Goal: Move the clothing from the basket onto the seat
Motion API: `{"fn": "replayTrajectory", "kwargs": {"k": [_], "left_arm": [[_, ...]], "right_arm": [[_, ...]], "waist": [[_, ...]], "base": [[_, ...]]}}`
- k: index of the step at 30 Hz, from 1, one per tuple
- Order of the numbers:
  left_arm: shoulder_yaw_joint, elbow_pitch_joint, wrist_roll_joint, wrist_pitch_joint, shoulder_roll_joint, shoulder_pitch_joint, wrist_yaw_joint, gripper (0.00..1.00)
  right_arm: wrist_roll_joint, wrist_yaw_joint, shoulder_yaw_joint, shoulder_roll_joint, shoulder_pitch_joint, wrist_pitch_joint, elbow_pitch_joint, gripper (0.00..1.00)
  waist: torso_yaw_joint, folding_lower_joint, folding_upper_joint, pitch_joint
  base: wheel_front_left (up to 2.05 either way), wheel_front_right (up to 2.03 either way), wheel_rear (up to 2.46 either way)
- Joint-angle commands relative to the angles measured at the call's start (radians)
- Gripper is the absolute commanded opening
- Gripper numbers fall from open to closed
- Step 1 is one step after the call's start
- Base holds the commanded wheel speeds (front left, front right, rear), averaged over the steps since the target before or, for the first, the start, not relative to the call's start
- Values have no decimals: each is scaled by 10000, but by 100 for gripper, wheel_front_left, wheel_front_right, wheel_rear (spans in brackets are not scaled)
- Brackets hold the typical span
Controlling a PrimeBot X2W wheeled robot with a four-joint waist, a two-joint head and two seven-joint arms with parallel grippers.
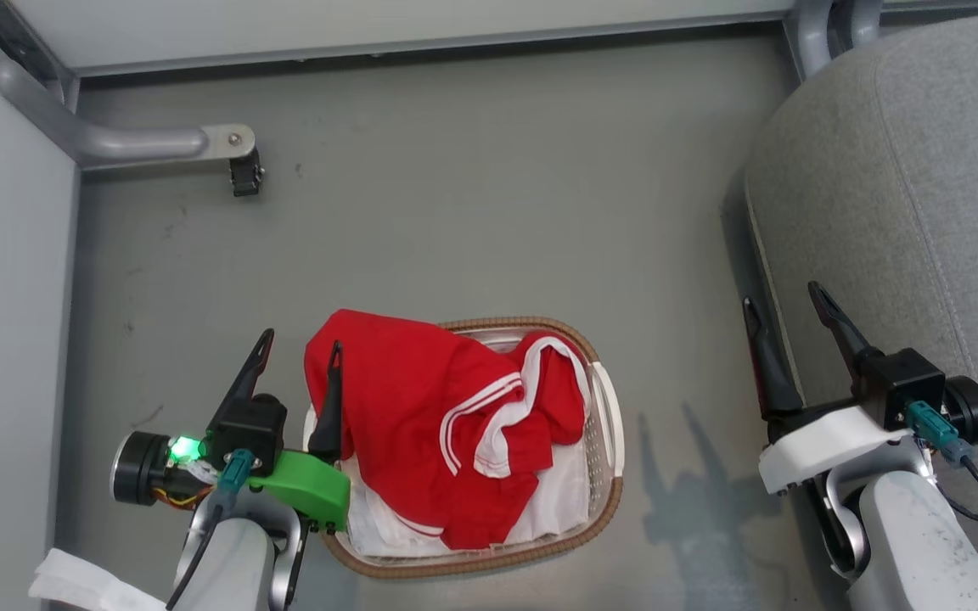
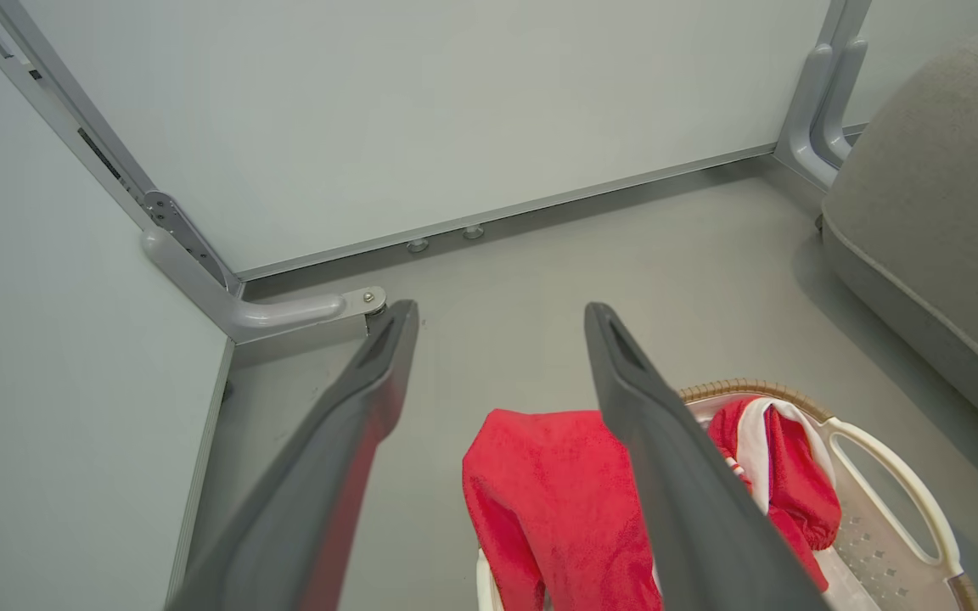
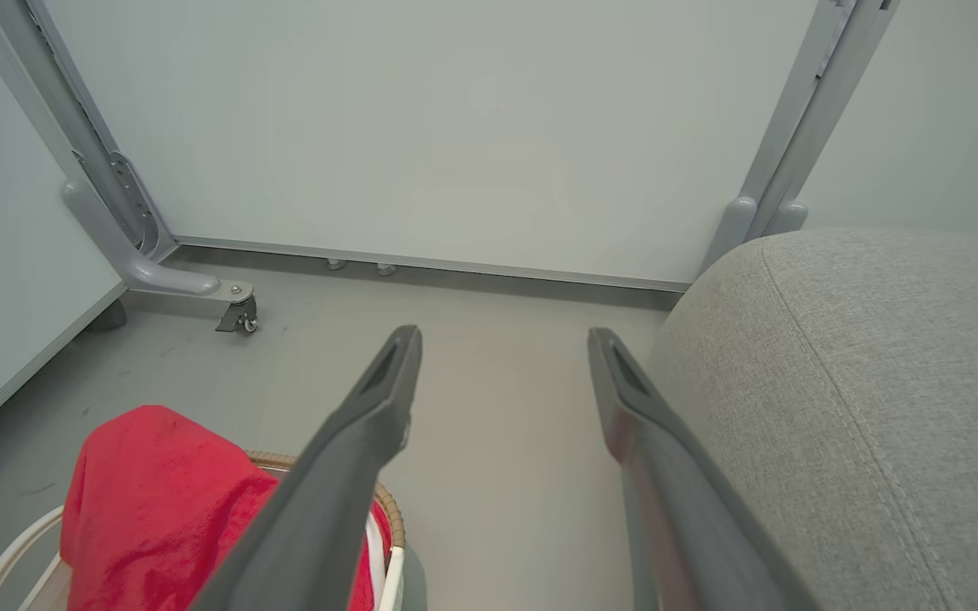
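While the clothing [image 1: 404, 399] lies heaped in the basket [image 1: 610, 424], the left gripper [image 1: 301, 339] and right gripper [image 1: 779, 294] show jaws wide apart, empty.

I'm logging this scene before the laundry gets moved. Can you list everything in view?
basket: one, white with brown rim, floor, centre
clothing: one heap, red with white stripes, in the basket, spilling over its left rim
liner sheet: one, white, under the clothing
seat: one, grey, right
caster foot: one, grey, upper left
white scrap: one, lower left corner
left claw: one, dark, open, at basket's left edge
right claw: one, dark, open, beside the seat
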Motion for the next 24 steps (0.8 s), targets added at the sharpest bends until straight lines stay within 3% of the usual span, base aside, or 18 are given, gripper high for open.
{"fn": "replayTrajectory", "kwargs": {"k": [1,18,24], "left_arm": [[35,118,118,-31,-1,-311,-87,100],[-614,2070,399,-23,15,-2357,-627,100],[-936,2928,667,-23,148,-3002,-543,100]], "right_arm": [[35,-6,57,33,-216,-46,-48,100],[36,-6,626,165,-1247,-46,-275,100],[-9,-6,776,174,-1561,-46,-396,100]], "waist": [[-422,0,0,1119],[-1064,0,0,3631],[-1307,0,0,4362]], "base": [[0,0,0],[0,0,0],[0,0,0]]}}
